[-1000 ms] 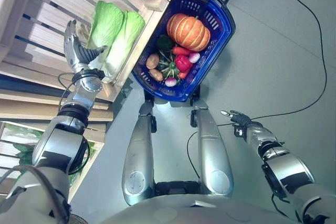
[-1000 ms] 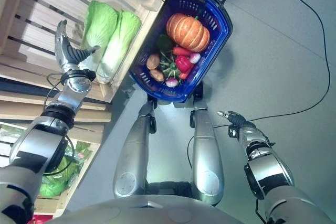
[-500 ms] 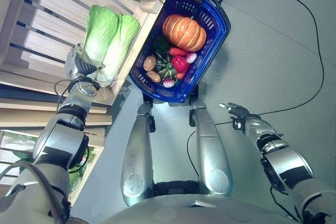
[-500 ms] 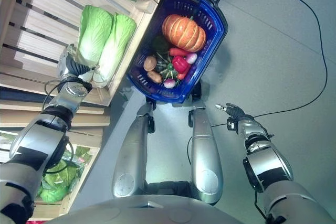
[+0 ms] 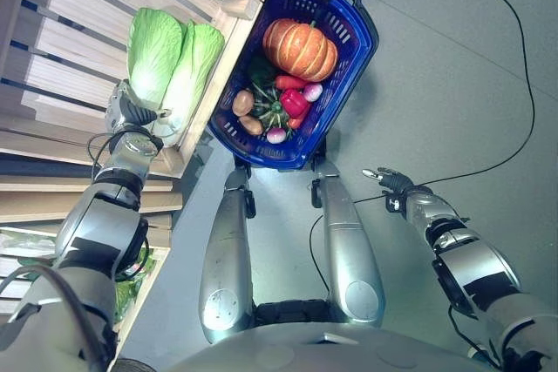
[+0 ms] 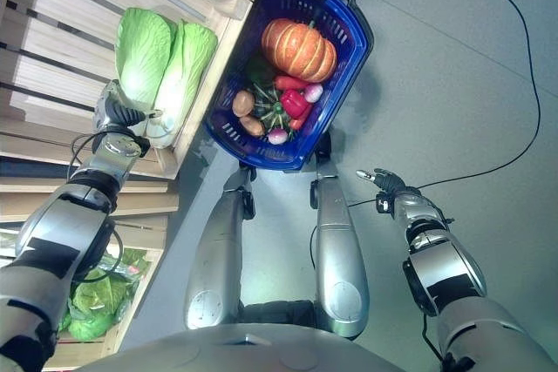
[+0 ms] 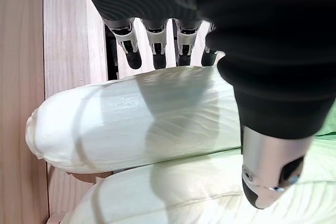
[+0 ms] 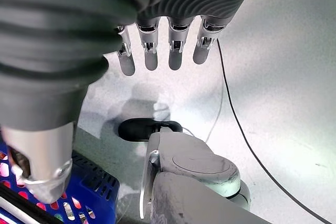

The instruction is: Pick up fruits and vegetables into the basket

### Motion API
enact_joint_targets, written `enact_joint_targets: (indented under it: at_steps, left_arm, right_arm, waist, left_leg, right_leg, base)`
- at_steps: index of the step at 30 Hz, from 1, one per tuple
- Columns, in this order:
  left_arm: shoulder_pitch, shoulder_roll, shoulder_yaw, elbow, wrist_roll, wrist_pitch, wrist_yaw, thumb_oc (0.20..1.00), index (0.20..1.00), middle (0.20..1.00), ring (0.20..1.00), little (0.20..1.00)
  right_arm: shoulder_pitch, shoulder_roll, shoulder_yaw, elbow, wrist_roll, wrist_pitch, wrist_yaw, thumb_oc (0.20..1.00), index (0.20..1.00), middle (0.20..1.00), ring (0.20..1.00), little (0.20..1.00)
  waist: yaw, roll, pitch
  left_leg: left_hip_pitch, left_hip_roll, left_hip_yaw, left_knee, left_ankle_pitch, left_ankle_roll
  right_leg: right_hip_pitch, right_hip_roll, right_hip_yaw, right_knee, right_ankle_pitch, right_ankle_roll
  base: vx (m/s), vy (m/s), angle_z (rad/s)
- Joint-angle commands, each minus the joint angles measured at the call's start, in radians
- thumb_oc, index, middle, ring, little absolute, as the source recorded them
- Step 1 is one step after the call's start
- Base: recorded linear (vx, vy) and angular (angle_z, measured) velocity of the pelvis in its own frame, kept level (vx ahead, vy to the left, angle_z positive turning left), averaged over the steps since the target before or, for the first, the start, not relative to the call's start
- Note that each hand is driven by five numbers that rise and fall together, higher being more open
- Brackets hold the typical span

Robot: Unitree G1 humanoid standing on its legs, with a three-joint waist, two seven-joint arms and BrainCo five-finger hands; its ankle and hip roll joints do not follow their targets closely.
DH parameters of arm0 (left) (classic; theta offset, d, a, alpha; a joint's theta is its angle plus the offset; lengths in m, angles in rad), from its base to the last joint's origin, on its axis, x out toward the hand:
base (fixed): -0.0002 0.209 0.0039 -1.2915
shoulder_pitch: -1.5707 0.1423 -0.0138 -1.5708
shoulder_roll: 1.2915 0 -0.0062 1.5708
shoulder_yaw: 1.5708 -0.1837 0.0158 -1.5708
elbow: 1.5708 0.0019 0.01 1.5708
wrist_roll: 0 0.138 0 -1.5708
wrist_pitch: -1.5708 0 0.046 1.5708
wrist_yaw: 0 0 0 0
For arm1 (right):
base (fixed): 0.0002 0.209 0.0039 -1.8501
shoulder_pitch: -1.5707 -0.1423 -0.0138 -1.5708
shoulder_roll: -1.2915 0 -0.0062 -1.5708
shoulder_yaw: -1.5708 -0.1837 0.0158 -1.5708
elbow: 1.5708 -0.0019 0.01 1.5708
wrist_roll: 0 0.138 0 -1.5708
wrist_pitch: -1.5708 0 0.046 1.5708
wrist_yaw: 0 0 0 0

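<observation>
Left hand (image 5: 127,111) at the pale stem end of the nearer cabbage (image 5: 152,50), fingers (image 7: 155,43) straight and spread over its far side, thumb (image 7: 268,169) on the near side, not yet curled round; hand apart, nothing held. Two long cabbages side by side and touching on the slatted wooden shelf (image 5: 83,41), second cabbage (image 5: 193,63) lying between the first and the shelf's front edge. Long axes roughly parallel, white stem ends toward the hand, green leafy tops pointing away from it, deeper along the shelf.

Probably moderately heavy for its bulk, firm and ribbed at the white base, loose and crushable at the leafy top; smooth stalk likely a little slippery. Best taken around the thick white lower part, fingers over one side and thumb under the other, wrapped well round rather than pinched; leafy end too soft to bear the weight and liable to tear. Likely to tip leaf-end down if gripped too close to the stem.

Blue basket (image 5: 359,37) just beside the shelf's front edge, already holding a pumpkin (image 5: 300,48), a red pepper (image 5: 295,103), potatoes (image 5: 243,102) and smaller vegetables; little free room left for something so long.

Right hand (image 5: 394,182) idle out over the floor (image 5: 453,67), well apart from the basket, fingers straight and relaxed, holding nothing.
</observation>
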Motion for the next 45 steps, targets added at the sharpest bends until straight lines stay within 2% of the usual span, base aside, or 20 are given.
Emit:
enact_joint_targets:
  at_steps: [1, 9, 10, 11, 25, 42, 43, 44, 45]
  left_arm:
    - [0.016, 0.015, 0.02, 0.071, -0.025, 0.027, -0.019, 1.0, 1.0, 1.0, 1.0, 1.0]
    - [0.005, 0.016, 0.025, 0.102, -0.039, 0.06, -0.042, 1.0, 1.0, 1.0, 1.0, 1.0]
    - [0.003, 0.015, 0.026, 0.105, -0.039, 0.063, -0.043, 0.573, 0.573, 0.573, 0.573, 0.573]
    - [0.002, 0.014, 0.027, 0.106, -0.036, 0.064, -0.048, 0.2, 0.2, 0.2, 0.2, 0.2]
    - [0.001, 0.007, 0.006, 0.106, -0.033, 0.066, -0.105, 0.2, 0.2, 0.2, 0.2, 0.2]
    - [0.023, -0.007, 0.042, 0.108, -0.11, 0.011, -0.124, 0.2, 0.2, 0.2, 0.2, 0.2]
    - [0.023, -0.009, 0.042, 0.108, -0.109, 0.005, -0.108, 0.235, 0.235, 0.235, 0.235, 0.235]
    - [0.021, -0.01, 0.043, 0.109, -0.104, 0.003, -0.092, 0.589, 0.589, 0.589, 0.589, 0.589]
    - [0.018, -0.011, 0.042, 0.108, -0.093, 0.005, -0.083, 0.9, 0.9, 0.9, 0.9, 0.9]
  right_arm:
    - [0.038, -0.026, 0.026, 0.0, 0.023, 0.017, 0.012, 1.0, 1.0, 1.0, 1.0, 1.0]
    - [0.027, -0.023, 0.034, 0.001, 0.031, 0.017, 0.01, 1.0, 1.0, 1.0, 1.0, 1.0]
    - [0.025, -0.023, 0.035, 0.002, 0.031, 0.018, 0.012, 1.0, 1.0, 1.0, 1.0, 1.0]
    - [0.024, -0.023, 0.035, 0.004, 0.03, 0.017, 0.013, 1.0, 1.0, 1.0, 1.0, 1.0]
    - [0.017, -0.024, 0.039, -0.001, 0.042, 0.019, 0.012, 1.0, 1.0, 1.0, 1.0, 1.0]
    - [0.01, -0.022, 0.032, 0.01, 0.043, 0.01, 0.018, 1.0, 1.0, 1.0, 1.0, 1.0]
    - [0.006, -0.023, 0.033, 0.011, 0.044, 0.015, 0.019, 1.0, 1.0, 1.0, 1.0, 1.0]
    - [0.002, -0.023, 0.034, 0.013, 0.043, 0.019, 0.02, 1.0, 1.0, 1.0, 1.0, 1.0]
    - [0.0, -0.023, 0.035, 0.014, 0.042, 0.022, 0.021, 1.0, 1.0, 1.0, 1.0, 1.0]
  waist:
    - [0.005, -0.03, -0.029]
    - [0.005, -0.036, -0.029]
    - [0.005, -0.037, -0.029]
    - [0.005, -0.038, -0.029]
    - [0.006, -0.044, -0.029]
    - [0.008, -0.034, -0.029]
    - [0.009, -0.035, -0.029]
    - [0.009, -0.036, -0.029]
    - [0.01, -0.037, -0.029]
  left_leg:
    - [-0.06, -0.044, 0.002, 0.099, -0.078, 0.016]
    - [-0.066, -0.042, 0.003, 0.096, -0.074, 0.014]
    - [-0.067, -0.041, 0.003, 0.096, -0.073, 0.013]
    - [-0.068, -0.041, 0.003, 0.096, -0.073, 0.013]
    - [-0.065, -0.042, 0.005, 0.08, -0.067, 0.011]
    - [-0.046, -0.043, 0.009, 0.064, -0.062, 0.008]
    - [-0.046, -0.042, 0.008, 0.064, -0.061, 0.007]
    - [-0.046, -0.042, 0.009, 0.064, -0.061, 0.008]
    - [-0.047, -0.041, 0.009, 0.063, -0.061, 0.008]
  right_leg:
    - [0.009, 0.034, -0.041, 0.028, -0.056, -0.007]
    - [0.002, 0.037, -0.044, 0.027, -0.055, -0.007]
    - [0.002, 0.037, -0.044, 0.027, -0.055, -0.007]
    - [0.0, 0.038, -0.044, 0.029, -0.055, -0.007]
    - [0.005, 0.04, -0.049, 0.01, -0.048, -0.005]
    - [0.023, 0.037, -0.052, -0.003, -0.045, -0.004]
    - [0.023, 0.036, -0.052, -0.003, -0.045, -0.004]
    - [0.022, 0.037, -0.052, -0.001, -0.046, -0.004]
    - [0.021, 0.037, -0.053, -0.001, -0.046, -0.004]
  base:
    - [0.0, 0.0, 0.0]
    - [0.0, 0.0, 0.0]
    - [-0.01, 0.002, -0.05]
    - [-0.01, 0.004, -0.04]
    - [0.0, -0.001, -0.01]
    - [0.0, 0.0, 0.0]
    - [0.0, 0.0, 0.0]
    - [0.0, 0.0, 0.0]
    - [0.0, 0.0, 0.0]
